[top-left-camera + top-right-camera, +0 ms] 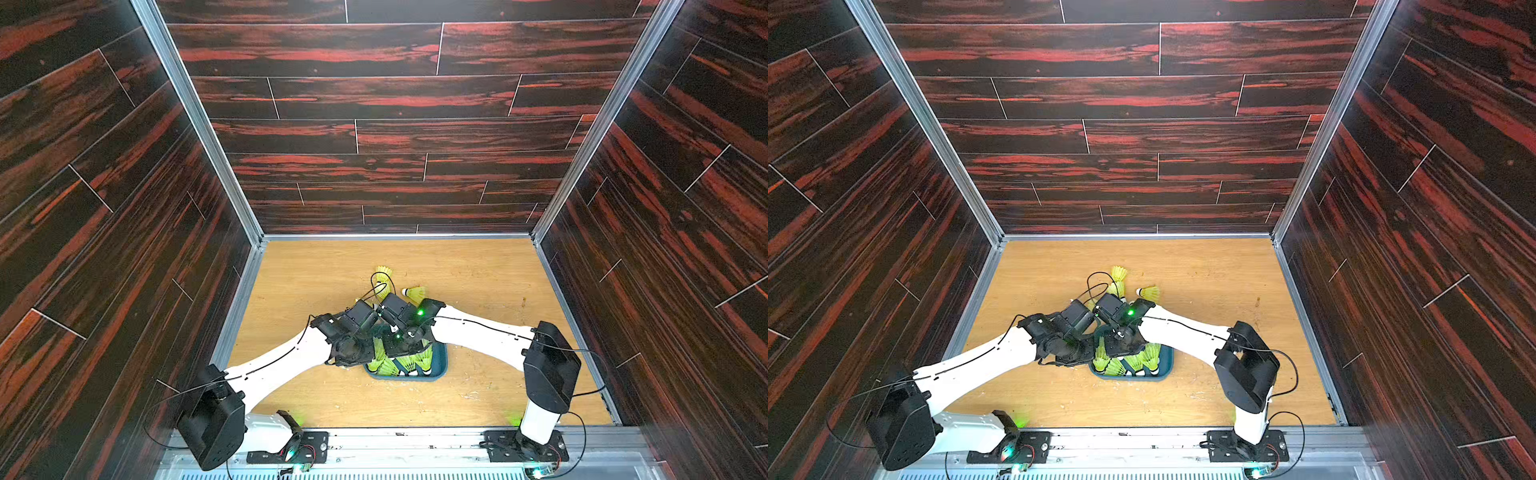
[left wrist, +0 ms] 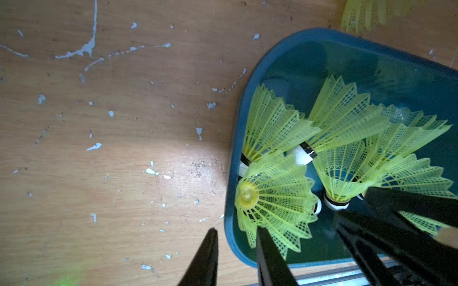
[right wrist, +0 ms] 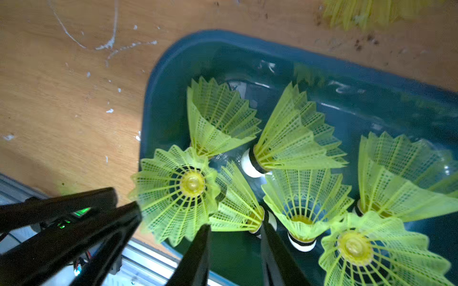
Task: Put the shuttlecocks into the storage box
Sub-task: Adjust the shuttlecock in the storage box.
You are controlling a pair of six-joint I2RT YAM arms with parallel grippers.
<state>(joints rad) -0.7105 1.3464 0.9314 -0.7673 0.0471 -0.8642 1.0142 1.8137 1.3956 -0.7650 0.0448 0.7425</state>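
The storage box [image 1: 439,365], a teal-blue tray [image 2: 231,148], holds several neon yellow-green shuttlecocks [image 2: 275,123], some upright, some on their sides [image 3: 297,133]. At least four more shuttlecocks lie on the table beyond the box [image 1: 384,271] [image 1: 415,292] [image 1: 1119,286]. My left gripper [image 2: 236,230] hangs over the box's left rim, its fingers a narrow gap apart with nothing between them. My right gripper [image 3: 235,222] hovers low over the box, fingers apart. A leaning shuttlecock [image 3: 235,198] lies just past its tips inside the box and does not look gripped. In both top views the wrists hide the fingertips.
Both arms [image 1: 286,361] [image 1: 478,332] meet over the box, wrists almost touching. The wooden table [image 1: 478,270] is scratched and flecked with white chips [image 2: 94,146]. A metal rail [image 1: 415,436] runs along the front edge; dark panelled walls [image 1: 374,166] enclose three sides.
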